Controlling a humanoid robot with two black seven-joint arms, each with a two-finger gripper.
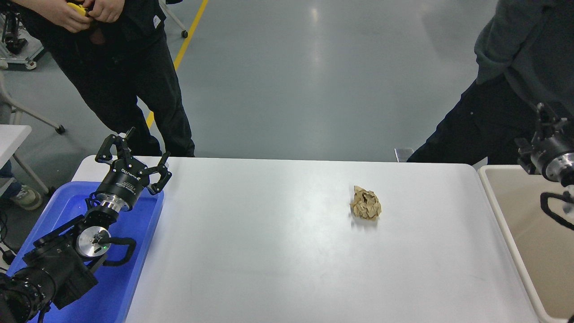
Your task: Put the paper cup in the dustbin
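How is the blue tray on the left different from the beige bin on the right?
The blue tray is bright blue and shallow; the dustbin is cream and looks much deeper. The tray lies on the white table, at its left end, while the dustbin stands off the table's right edge. The parked left gripper hangs over the tray; the right gripper is above the dustbin's far rim. Both are rectangular, open-topped containers.

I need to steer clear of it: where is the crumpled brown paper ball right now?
In the head view the crumpled brown paper ball lies alone on the white table, right of centre toward the far edge, well left of the dustbin.
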